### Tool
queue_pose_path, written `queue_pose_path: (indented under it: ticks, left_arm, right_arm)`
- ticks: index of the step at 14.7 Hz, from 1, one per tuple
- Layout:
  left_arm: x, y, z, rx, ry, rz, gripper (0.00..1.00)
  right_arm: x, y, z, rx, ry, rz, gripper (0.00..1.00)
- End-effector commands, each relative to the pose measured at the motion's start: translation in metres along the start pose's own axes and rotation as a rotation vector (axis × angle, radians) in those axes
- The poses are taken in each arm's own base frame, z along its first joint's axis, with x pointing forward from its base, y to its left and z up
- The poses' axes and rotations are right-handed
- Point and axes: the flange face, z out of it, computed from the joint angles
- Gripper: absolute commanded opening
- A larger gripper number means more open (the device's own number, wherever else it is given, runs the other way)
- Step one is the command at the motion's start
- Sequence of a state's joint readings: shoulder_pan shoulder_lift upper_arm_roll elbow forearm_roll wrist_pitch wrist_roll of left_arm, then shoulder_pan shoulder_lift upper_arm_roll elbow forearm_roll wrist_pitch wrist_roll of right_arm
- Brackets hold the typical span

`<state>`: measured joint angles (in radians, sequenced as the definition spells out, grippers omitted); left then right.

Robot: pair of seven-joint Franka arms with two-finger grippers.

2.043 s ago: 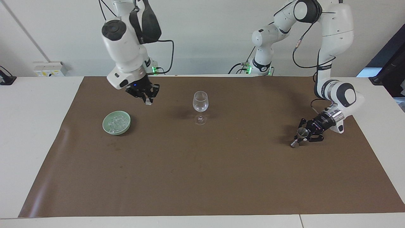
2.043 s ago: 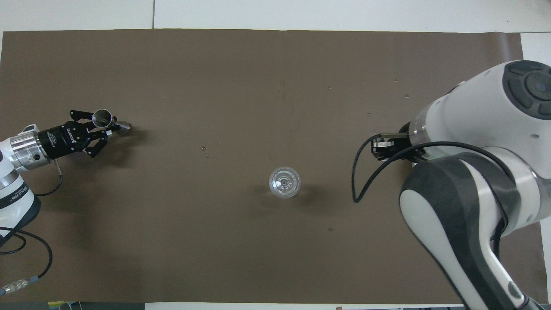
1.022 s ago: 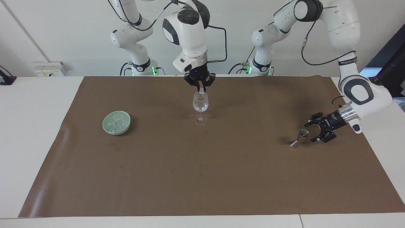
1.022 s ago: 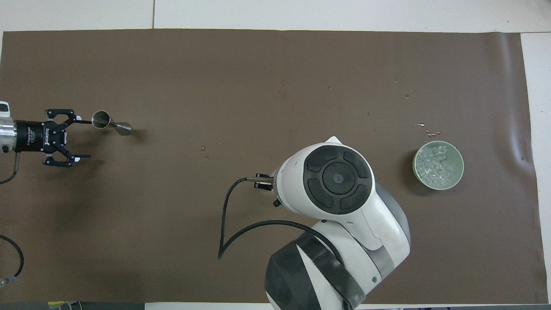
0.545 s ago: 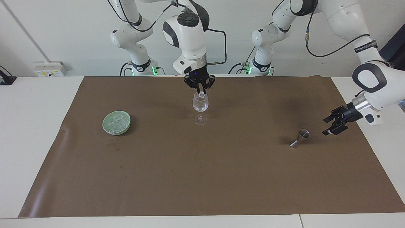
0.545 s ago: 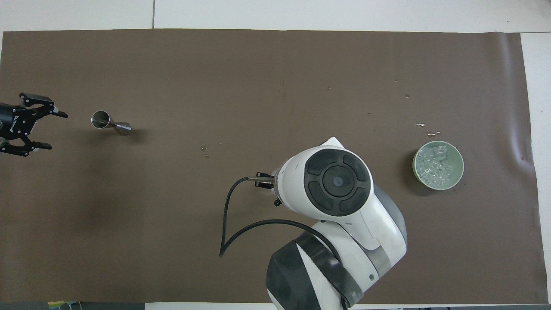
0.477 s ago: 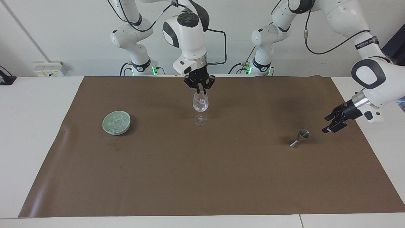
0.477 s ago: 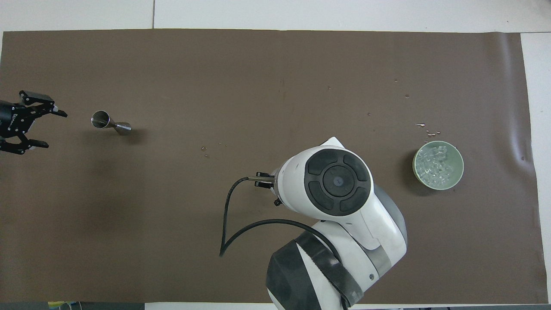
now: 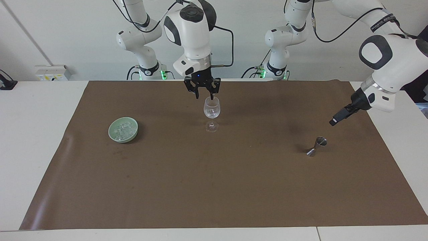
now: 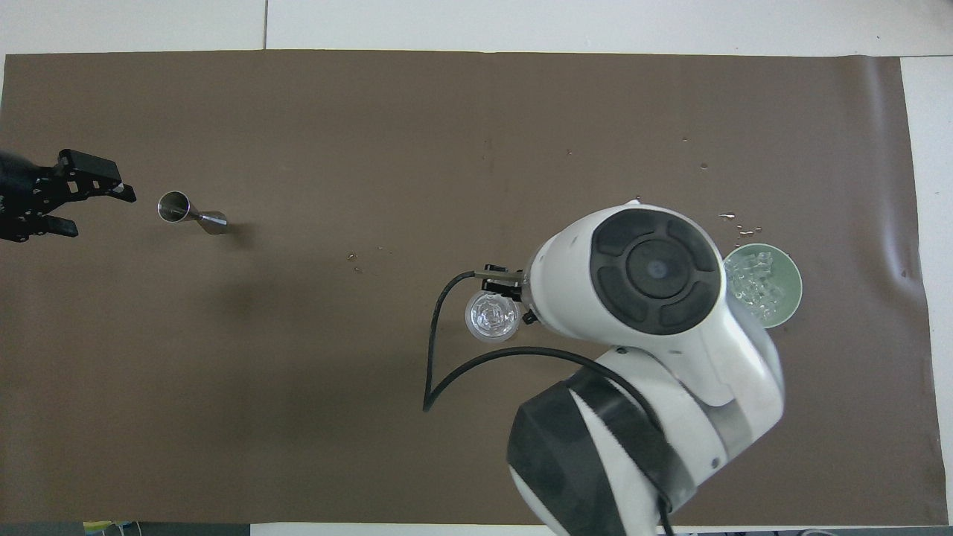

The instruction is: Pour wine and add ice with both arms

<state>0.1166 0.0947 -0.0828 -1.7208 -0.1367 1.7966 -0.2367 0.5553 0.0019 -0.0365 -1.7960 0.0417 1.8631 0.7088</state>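
A clear stemmed glass (image 9: 211, 108) stands on the brown mat in the middle, nearer to the robots; it also shows in the overhead view (image 10: 491, 316), with clear glinting contents in its bowl. My right gripper (image 9: 204, 97) hangs open and empty just over the glass's rim, shifted toward the right arm's end. Ice cubes (image 9: 122, 128) fill a green bowl (image 9: 133, 135) toward the right arm's end. My left gripper (image 9: 334, 121) is open and empty in the air over the mat, beside a steel jigger (image 9: 317, 146). In the overhead view the right arm hides part of its own gripper.
The brown mat (image 9: 214, 187) covers most of the white table. A few water drops (image 10: 737, 223) lie on the mat next to the green bowl (image 10: 785, 298). The jigger (image 10: 190, 212) stands alone toward the left arm's end, with the left gripper (image 10: 104, 214) beside it.
The right gripper carried a cube to the glass, opened and let it drop in, then rose and shifted aside. The left gripper let go of the jigger, drew back and rose.
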Motion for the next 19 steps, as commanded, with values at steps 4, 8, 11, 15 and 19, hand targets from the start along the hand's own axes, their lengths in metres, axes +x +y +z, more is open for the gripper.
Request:
queue_pose_path:
  ticks: [4,8,11,15,19]
  left_arm:
    - [-0.042,0.045,-0.03,0.059,0.03,0.261,1.0]
    - [-0.043,0.04,-0.075,0.129,0.02,0.358,1.0]
    - [-0.053,0.037,-0.086,0.14,-0.026,0.381,1.0]
    - [-0.063,0.036,-0.082,0.144,-0.071,0.432,1.0]
    - [-0.068,0.036,-0.079,0.145,-0.07,0.435,1.0]
  right_arm:
    - [0.038,0.124,-0.059,-0.021,-0.011,-0.015,1.0]
    - [0.058,0.201,-0.065,-0.1,-0.032,-0.092,1.0]
    - [0.089,0.273,-0.072,-0.071,0.011,-0.127,1.0]
    - [0.089,0.283,-0.082,-0.075,-0.05,-0.115,1.0]
    - [0.094,0.306,-0.082,-0.073,-0.151,-0.143,1.0]
